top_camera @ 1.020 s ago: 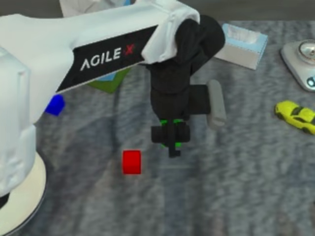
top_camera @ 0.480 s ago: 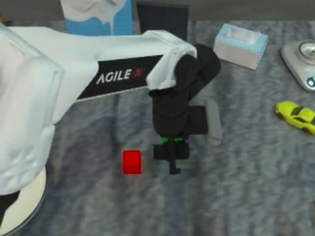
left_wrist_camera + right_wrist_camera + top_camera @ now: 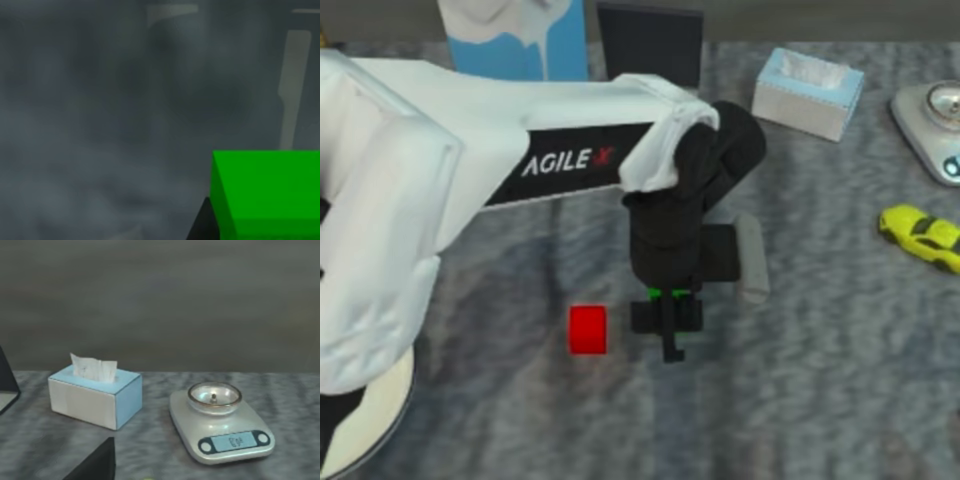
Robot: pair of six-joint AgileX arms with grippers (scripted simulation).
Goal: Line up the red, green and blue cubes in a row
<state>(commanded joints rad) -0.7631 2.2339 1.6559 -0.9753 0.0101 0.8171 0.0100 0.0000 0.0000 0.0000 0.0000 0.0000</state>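
The red cube (image 3: pixel 587 330) lies on the grey table mat, left of centre. My left gripper (image 3: pixel 666 318) hangs just to its right, shut on the green cube (image 3: pixel 665 294), of which only thin green slivers show under the wrist. In the left wrist view the green cube (image 3: pixel 265 195) fills the near corner beside a dark finger (image 3: pixel 202 225), close over the mat. A small gap separates the gripper from the red cube. The blue cube is hidden under the left arm. My right gripper (image 3: pixel 160 476) is parked out of the top view, with one dark finger (image 3: pixel 97 465) showing.
A blue-and-white carton (image 3: pixel 515 35) and a dark panel (image 3: pixel 650 40) stand at the back. A tissue box (image 3: pixel 808 92), a kitchen scale (image 3: pixel 930 115) and a yellow toy car (image 3: pixel 920 235) sit at the right. The left arm's white body (image 3: pixel 380 230) covers the left side.
The left arm has swung forward, carrying the green cube down beside the red cube. The blue cube, seen at the left a second ago, is now covered by the arm.
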